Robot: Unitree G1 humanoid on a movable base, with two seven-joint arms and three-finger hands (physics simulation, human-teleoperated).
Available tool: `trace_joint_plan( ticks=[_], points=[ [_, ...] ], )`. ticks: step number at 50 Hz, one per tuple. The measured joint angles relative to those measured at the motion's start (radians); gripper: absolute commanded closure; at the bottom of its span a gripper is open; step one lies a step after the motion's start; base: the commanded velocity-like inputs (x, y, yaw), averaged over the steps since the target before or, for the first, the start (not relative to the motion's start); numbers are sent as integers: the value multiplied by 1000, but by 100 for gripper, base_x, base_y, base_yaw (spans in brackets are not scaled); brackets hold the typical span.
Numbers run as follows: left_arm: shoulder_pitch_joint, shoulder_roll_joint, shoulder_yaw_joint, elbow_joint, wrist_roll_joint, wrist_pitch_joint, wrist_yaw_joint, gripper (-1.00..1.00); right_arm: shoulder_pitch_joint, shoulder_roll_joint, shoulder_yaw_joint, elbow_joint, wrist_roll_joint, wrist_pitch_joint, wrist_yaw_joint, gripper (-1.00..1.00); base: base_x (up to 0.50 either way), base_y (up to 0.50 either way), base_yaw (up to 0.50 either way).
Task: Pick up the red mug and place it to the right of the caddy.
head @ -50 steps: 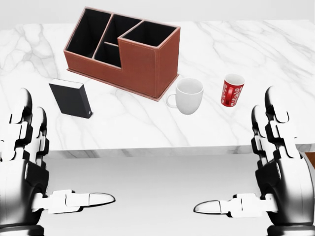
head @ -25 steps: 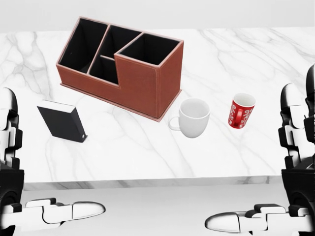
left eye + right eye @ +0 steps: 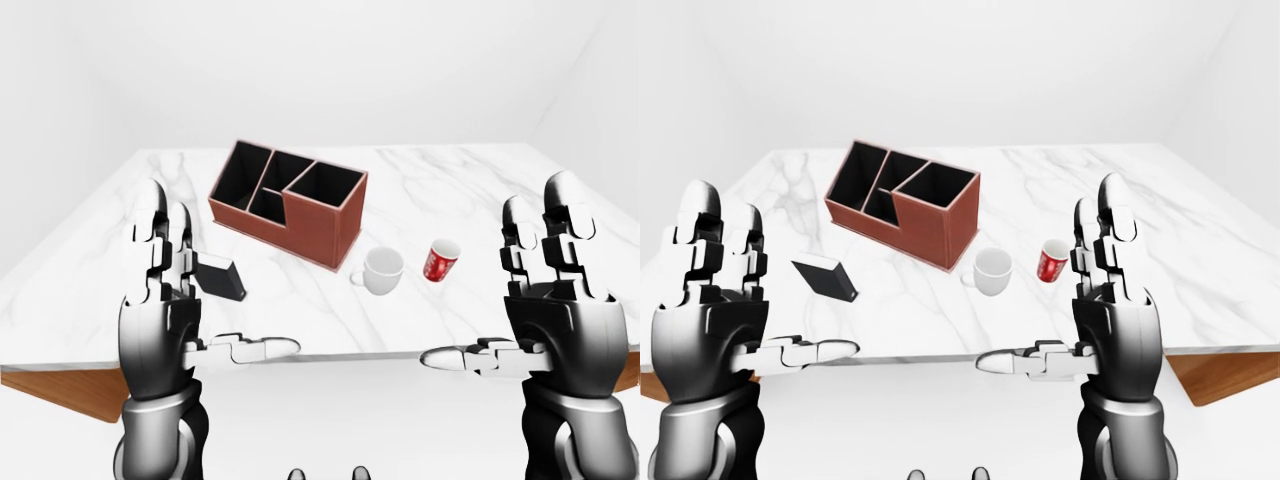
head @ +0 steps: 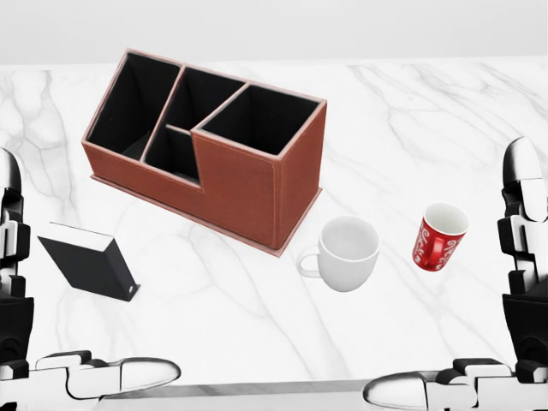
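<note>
A white marble worktop (image 4: 428, 120) fills the head view under plain white walls. The red mug (image 4: 439, 236) stands upright beyond the right hand (image 3: 555, 300), whose fingers (image 3: 560, 225) are spread open and empty, as are the left hand (image 3: 160, 300) fingers. A white mug (image 4: 345, 253) stands between the red mug and the caddy (image 4: 210, 145); a black box (image 4: 90, 261) lies beyond the left fingers.

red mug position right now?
Head view: the red mug stands upright on the marble table, at right, just right of the white mug and apart from it; the caddy lies further left. Neither hand touches it.
</note>
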Motion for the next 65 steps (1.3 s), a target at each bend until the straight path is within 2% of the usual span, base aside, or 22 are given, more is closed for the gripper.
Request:
trace_joint_plan(
  ticks=[65],
  points=[
    [6,-1,11,-29,-5,0,-10,-100,15,4,2,-27,2,0,13,-100,35,0,0]
  ],
)
